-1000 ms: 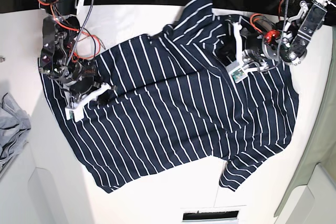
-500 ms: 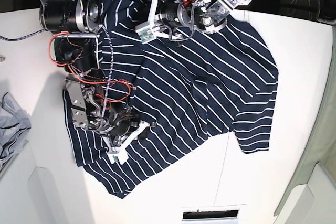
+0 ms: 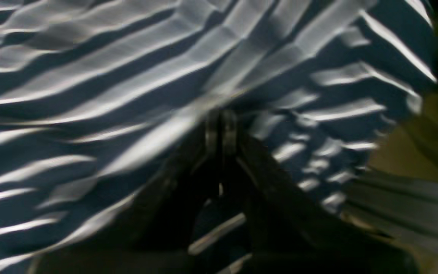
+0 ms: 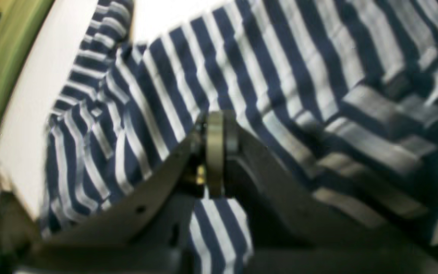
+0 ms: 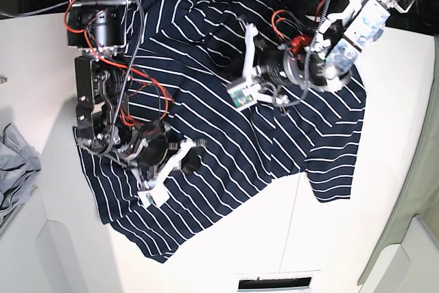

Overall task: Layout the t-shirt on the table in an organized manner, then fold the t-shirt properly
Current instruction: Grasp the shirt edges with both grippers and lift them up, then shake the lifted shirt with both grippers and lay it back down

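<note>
The dark navy t-shirt (image 5: 226,149) with thin white stripes lies rumpled across the white table (image 5: 343,238), one short sleeve (image 5: 333,176) pointing to the front right. My left gripper (image 5: 231,61) is over the shirt's far middle. Its jaws are shut and empty above the striped fabric (image 3: 89,76). My right gripper (image 5: 191,163) is over the shirt's left half. Its jaws are also shut, the right gripper tips (image 4: 215,125) clear of the fabric (image 4: 280,57). The shirt's far edge shows between the arms.
A plain grey cloth (image 5: 14,162) lies off the table's left edge. A thin seam (image 5: 293,217) runs toward a dark slot (image 5: 274,281) at the front edge. An olive-green surface (image 5: 411,204) borders the right side. Red and black cables hang along the arm on the left (image 5: 103,101).
The shirt has swung round with both grippers, its sleeve going from the front to the front right. The left gripper went far left, then back to the middle; the right gripper moved frontward.
</note>
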Tool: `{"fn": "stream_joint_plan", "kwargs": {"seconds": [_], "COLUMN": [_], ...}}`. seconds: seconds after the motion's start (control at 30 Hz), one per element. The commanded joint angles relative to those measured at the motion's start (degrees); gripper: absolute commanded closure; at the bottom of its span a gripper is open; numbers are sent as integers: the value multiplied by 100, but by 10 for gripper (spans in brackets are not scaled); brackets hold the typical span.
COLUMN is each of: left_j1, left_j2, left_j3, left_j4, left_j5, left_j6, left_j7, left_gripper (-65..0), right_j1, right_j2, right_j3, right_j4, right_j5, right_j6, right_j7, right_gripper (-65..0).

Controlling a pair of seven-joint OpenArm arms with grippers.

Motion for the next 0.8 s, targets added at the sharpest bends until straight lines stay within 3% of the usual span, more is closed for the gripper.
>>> {"fn": "stream_joint_plan", "kwargs": {"seconds": [0.0, 0.23, 0.37, 0.47, 0.63, 0.77], "left_j1": [-155, -927, -1665, -2184, -2863, -3226], "left_j2": [-46, -4, 391, 807, 1176, 1014], "left_j3": [-153, -365, -293, -216, -72, -72], "left_j4": [111, -603, -1803, -2763, -4459, -5324], "left_j5": [-199, -214, -61, -44, 393, 549], "left_j6": [-94, -105, -105, -105, -107, -109], "left_j7": [-131, -520, -739, -780, -1034, -1029], "left_gripper": [0, 0, 0, 0, 0, 0], "right_j1": [-59, -1471, -1991, -2258, -2415, -2385], "right_j2": [-15, -31, -31, -31, -24, 76], "right_j3": [7, -9, -199, -531, -1261, -1202], "right_j4": [155, 1137, 1471, 1486, 1377, 1108], "right_j5": [195, 789, 793, 754, -356, -861], "right_j6": [37, 448, 457, 643, 625, 527], "right_j7": [111, 114, 114, 118, 138, 164], "right_gripper": [0, 0, 0, 0, 0, 0]}}
